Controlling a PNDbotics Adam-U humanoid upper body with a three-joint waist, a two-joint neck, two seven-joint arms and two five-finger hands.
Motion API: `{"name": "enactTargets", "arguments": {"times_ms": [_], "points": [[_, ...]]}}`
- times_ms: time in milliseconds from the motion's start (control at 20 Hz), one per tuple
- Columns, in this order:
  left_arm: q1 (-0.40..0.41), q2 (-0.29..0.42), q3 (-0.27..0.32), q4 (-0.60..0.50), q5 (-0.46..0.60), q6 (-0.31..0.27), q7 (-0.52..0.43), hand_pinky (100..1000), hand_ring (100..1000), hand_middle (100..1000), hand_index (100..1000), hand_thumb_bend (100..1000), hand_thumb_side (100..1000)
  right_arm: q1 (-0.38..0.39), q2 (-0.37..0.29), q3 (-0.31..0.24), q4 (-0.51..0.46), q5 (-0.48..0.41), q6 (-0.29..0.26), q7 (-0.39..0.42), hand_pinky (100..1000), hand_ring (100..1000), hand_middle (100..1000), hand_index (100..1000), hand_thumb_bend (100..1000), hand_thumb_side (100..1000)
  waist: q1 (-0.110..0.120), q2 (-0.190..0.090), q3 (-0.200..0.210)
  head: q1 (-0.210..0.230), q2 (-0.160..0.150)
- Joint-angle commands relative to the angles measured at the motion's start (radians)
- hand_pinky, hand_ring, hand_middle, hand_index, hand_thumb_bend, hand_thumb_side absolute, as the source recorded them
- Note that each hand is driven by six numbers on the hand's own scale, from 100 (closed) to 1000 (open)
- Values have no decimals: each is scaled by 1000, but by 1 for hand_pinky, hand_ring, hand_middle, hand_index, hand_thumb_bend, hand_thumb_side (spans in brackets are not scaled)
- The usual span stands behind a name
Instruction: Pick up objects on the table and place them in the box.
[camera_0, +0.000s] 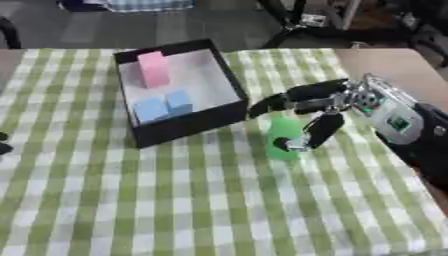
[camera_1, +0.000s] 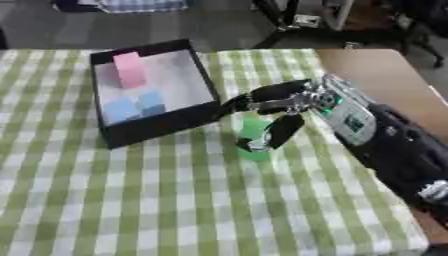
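Reaching in from the tabletop's right edge, the right hand (camera_0: 328, 112) holds its open fingers (camera_0: 322, 131) around a green block (camera_0: 282, 142) just beside the black box (camera_0: 188, 125), not pinching it. The block looks light, stiff and smooth, best held across its flat sides. Inside the box lie a pink block (camera_0: 154, 69) and two blue blocks (camera_0: 164, 105). Only a dark tip of the left hand (camera_0: 3, 142) shows at the left edge; its fingers cannot be judged.

You have a green-and-white checked tablecloth (camera_0: 175, 200) under a black box (camera_0: 188, 125) with a pale, whitish floor. Inside lie a pink block (camera_0: 154, 69) and two light blue blocks (camera_0: 164, 105). Your right hand (camera_0: 328, 107) is black with silver parts around a bright green object (camera_0: 282, 135), possibly translucent.
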Motion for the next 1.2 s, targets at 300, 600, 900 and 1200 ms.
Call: {"name": "enactTargets", "arguments": {"times_ms": [300,600,900,1200], "points": [[-6,17,5,-11,-3,-1,-2,668,537,550,886,100,1000,-20,4,-21,59,103,-199,154,952,982,1000,1000,187,639,2,-30,-2,-2,-2],[-4,16,5,-11,-3,-1,-2,669,537,550,886,100,1000,-19,14,-28,94,152,-212,154,942,972,1000,1000,182,606,5,-29,-3,-2,-2],[-2,14,5,-10,-2,-1,-2,669,537,551,887,100,1000,-20,22,-46,134,194,-212,141,901,918,1000,1000,126,484,7,-31,-3,-2,-2],[-1,13,6,-10,-1,-1,-1,670,537,551,887,100,1000,-23,30,-61,168,229,-221,85,791,698,945,1000,100,310,9,-31,-3,-1,-2]]}}
